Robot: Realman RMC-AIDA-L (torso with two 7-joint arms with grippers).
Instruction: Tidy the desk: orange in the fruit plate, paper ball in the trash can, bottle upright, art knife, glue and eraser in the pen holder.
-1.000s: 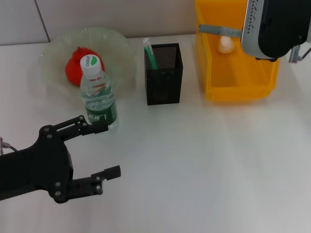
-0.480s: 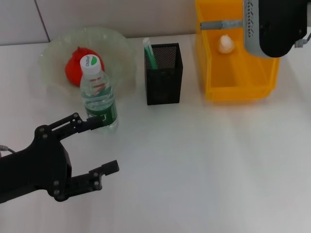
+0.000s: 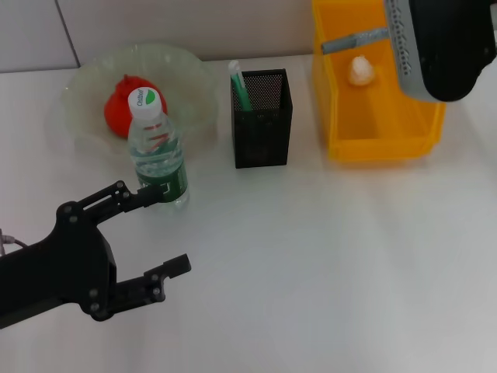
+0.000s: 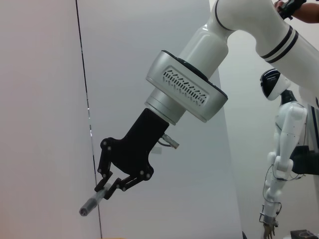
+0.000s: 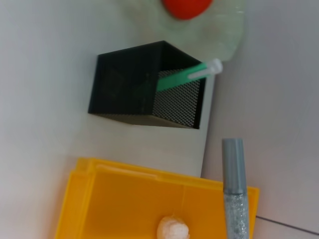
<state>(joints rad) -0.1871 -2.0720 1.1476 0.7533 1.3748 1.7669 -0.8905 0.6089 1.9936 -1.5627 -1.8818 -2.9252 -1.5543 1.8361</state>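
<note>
The orange (image 3: 123, 109) lies in the pale-green fruit plate (image 3: 190, 78) at the back left. In front of the plate the bottle (image 3: 158, 155) stands upright. A green stick with a white tip (image 3: 239, 87), which I take for the art knife, leans in the black mesh pen holder (image 3: 262, 132). The paper ball (image 3: 359, 71) rests inside the yellow trash can (image 3: 373, 128). High above the can, my right gripper (image 4: 107, 191) is shut on the grey-capped glue tube (image 3: 353, 39) (image 5: 234, 199). My left gripper (image 3: 172, 231) is open beside the bottle, low at the left. The eraser is out of view.
The white desk runs to a wall at the back. The pen holder (image 5: 147, 84) and the trash can (image 5: 124, 199) stand close together, with the fruit plate beyond the holder.
My right arm has turned and lifted slightly with the glue tube. My left gripper has barely moved beside the bottle.
</note>
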